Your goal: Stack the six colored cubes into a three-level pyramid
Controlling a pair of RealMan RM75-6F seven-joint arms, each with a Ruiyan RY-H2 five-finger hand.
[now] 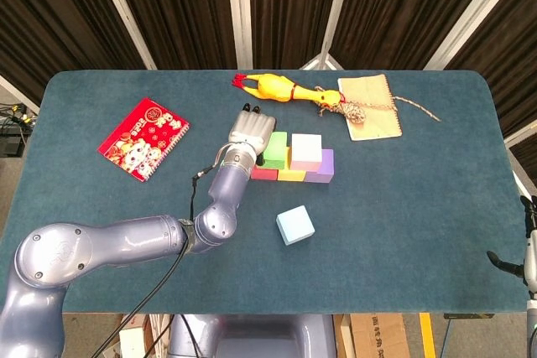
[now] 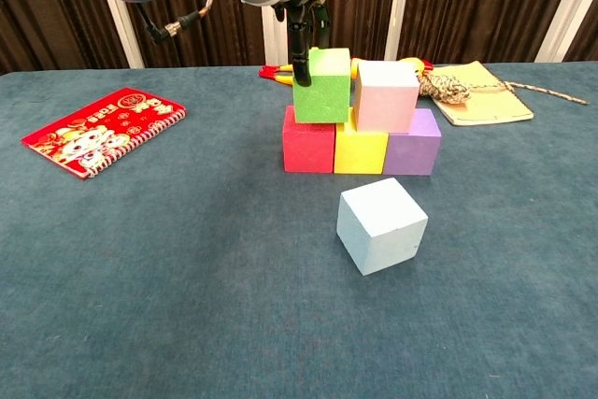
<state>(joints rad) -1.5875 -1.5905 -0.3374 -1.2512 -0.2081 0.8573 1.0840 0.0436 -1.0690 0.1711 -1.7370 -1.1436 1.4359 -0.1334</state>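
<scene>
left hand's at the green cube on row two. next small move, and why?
Probably let go and lift the left hand clear. The green cube already sits on the red cube and yellow cube, beside the pink cube; the light blue cube waits on the table.

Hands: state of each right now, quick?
Left hand: holds the green foam cube, which sits on the second level beside the pink foam cube.
Right hand: only an edge shows at the head view's corner; cannot tell.
</scene>
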